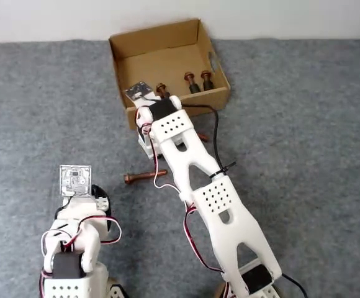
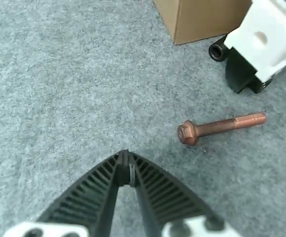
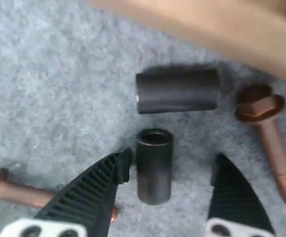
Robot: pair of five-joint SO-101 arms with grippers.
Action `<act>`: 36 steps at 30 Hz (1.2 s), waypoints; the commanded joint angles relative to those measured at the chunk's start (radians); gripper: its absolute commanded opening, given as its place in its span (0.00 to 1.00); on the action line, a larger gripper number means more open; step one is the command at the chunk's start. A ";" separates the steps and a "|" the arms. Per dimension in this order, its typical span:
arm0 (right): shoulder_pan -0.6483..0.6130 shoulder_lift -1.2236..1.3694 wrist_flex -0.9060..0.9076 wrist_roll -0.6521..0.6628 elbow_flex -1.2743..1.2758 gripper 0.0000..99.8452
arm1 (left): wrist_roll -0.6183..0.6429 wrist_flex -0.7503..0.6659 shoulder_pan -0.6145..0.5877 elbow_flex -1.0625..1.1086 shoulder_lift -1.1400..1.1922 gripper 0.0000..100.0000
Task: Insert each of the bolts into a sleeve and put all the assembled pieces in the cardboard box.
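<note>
My right gripper [image 3: 172, 165] is open, close in front of the cardboard box [image 1: 167, 62], with a black sleeve [image 3: 154, 165] lying on the carpet between its fingers. A second sleeve [image 3: 177, 90] lies crosswise just beyond, against the box wall [image 3: 207, 29]. One copper bolt [image 3: 268, 133] lies beside these sleeves, and another bolt [image 1: 146, 177] lies nearer my left arm [image 1: 81, 211]. My left gripper [image 2: 125, 168] is shut and empty, a short way from that bolt [image 2: 222, 127]. Three bolts in sleeves [image 1: 191, 82] stand inside the box along its front wall.
Grey carpet covers the table. My right arm [image 1: 205, 186] stretches diagonally from the front right to the box front. The box corner [image 2: 202, 17] and the right arm's wrist [image 2: 261, 44] lie beyond the loose bolt. Open carpet extends left and right of the box.
</note>
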 commanded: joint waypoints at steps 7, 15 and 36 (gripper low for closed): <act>-0.016 0.004 0.019 0.005 -0.006 0.01 | -0.005 -0.028 0.000 -0.004 -0.005 0.01; -0.016 -0.062 0.101 -0.089 -0.086 0.01 | -0.005 -0.026 0.000 -0.004 -0.005 0.01; 0.067 -1.084 0.101 -0.422 0.850 0.01 | -0.008 0.025 0.000 -0.004 -0.011 0.01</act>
